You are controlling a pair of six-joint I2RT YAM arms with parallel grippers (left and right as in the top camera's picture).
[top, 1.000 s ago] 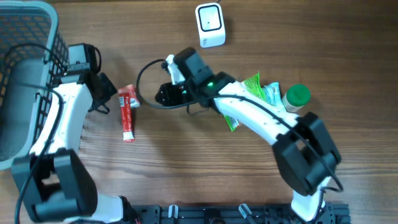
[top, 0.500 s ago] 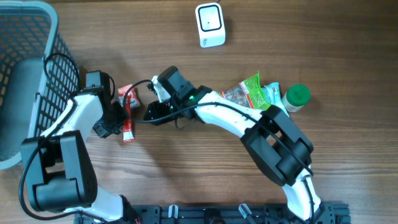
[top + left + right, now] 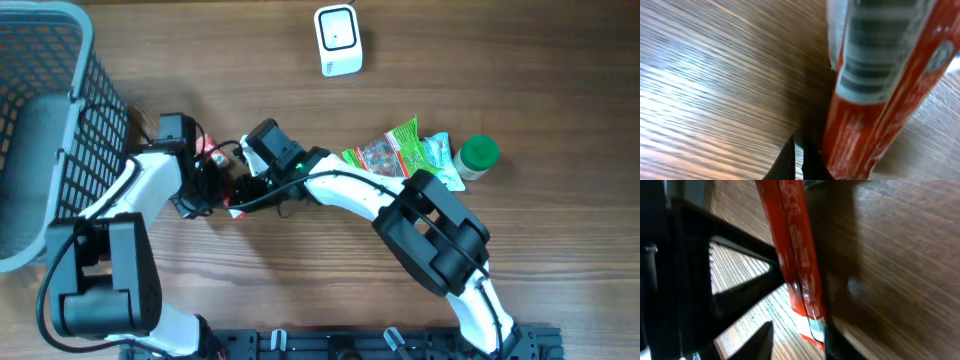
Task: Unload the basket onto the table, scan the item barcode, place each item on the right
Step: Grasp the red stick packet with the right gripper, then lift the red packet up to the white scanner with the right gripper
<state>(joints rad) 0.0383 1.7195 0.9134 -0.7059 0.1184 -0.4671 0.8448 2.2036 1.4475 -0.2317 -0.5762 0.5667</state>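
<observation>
Working the pickup: straddling the lower end of the red packet [image 3: 795, 255] with the right gripper [image 3: 797, 332], jaws part-spread, wood showing between one finger and the wrapper, so not yet pinching. Resting the left gripper [image 3: 796, 159] just beside the packet, fingers pressed together, holding nothing. Wanting a square close across the narrow width, then a lift keeping the barcode [image 3: 875, 55] uncovered and turned toward the white scanner [image 3: 337, 40] at the far edge. Sitting on the wood-grain table [image 3: 560, 80] between both arms, that packet; basket [image 3: 60, 30] off left, green snack bags [image 3: 395, 150] and green-lidded jar [image 3: 476, 157] well right.
</observation>
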